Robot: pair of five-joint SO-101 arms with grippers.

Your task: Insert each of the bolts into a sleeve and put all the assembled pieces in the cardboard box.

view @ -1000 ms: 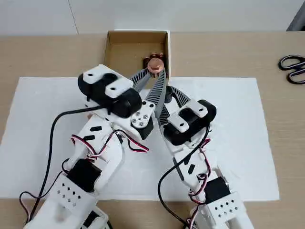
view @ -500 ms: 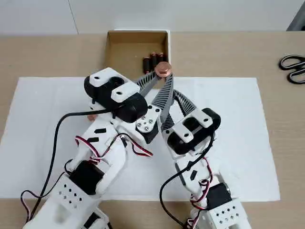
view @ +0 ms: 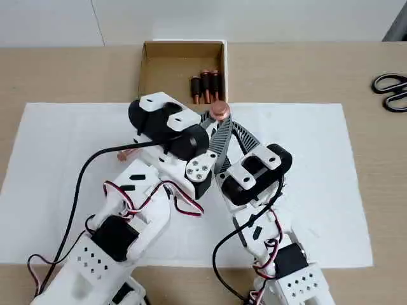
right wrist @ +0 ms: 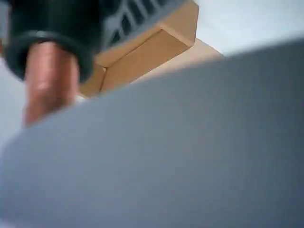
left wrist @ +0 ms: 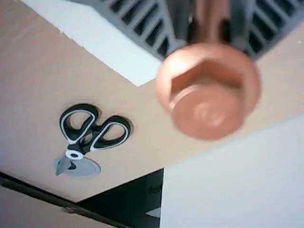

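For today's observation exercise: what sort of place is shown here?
Probably a hobby or lab workbench: a wooden table carrying two small robot arms, a cardboard box and scissors.

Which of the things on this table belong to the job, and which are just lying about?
Job: bolt, cardboard box, three assembled pieces inside it.
Lying about: scissors, white sheet.

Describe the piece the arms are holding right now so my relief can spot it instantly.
Find the cardboard box at the far edge of the white sheet. Just in front of its near right corner, where the two arms meet, is the bolt, its round copper head facing up. Unlike the three pieces lying inside the box, it sits outside, held up off the table.
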